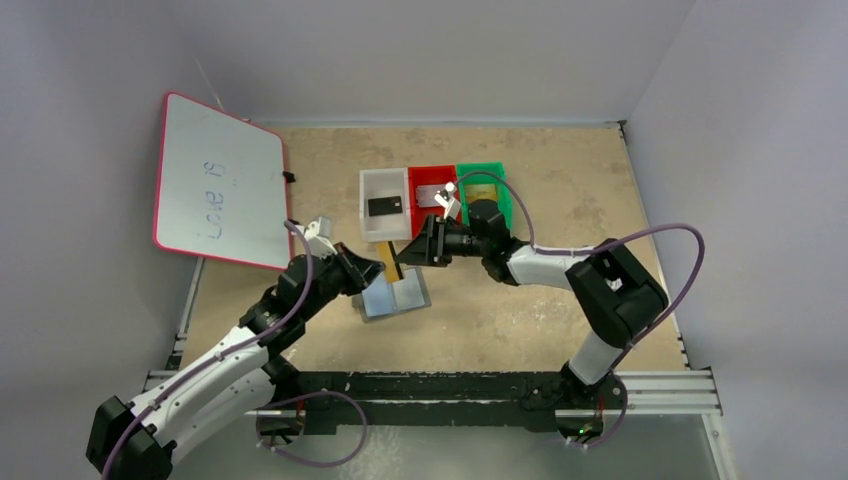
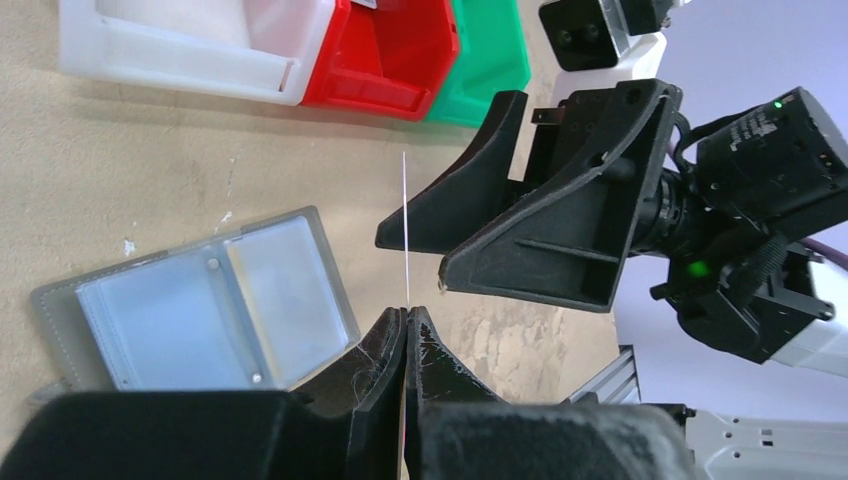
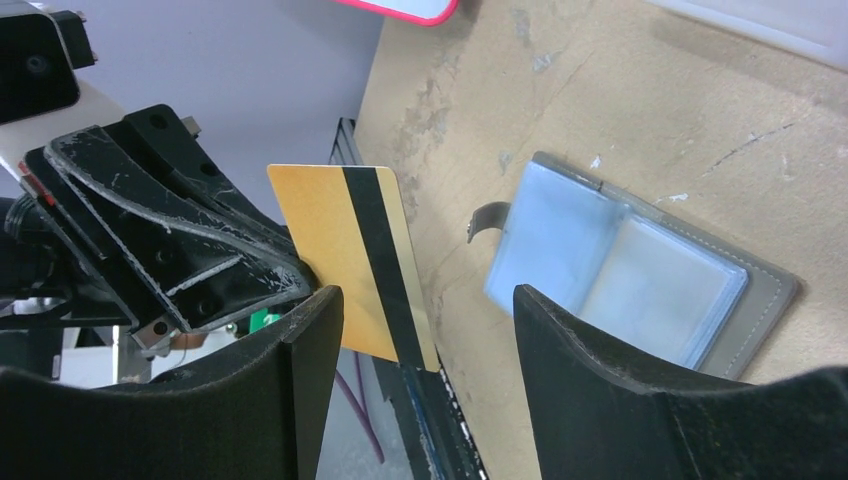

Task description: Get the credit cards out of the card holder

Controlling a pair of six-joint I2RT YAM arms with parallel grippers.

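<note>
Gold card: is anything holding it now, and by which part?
The left gripper holds the gold card, its fingers shut on one edge. The right gripper is open and holds nothing.

I see a tan table (image 1: 560, 300), scuffed pale in patches. The card holder (image 1: 395, 297) lies open on it near the middle, pockets up. At the far side, a white tray (image 1: 385, 174), a red tray (image 1: 432, 172) and a green tray (image 1: 482, 168) sit in a row. A whiteboard (image 1: 215, 185) stands at the left edge.
</note>
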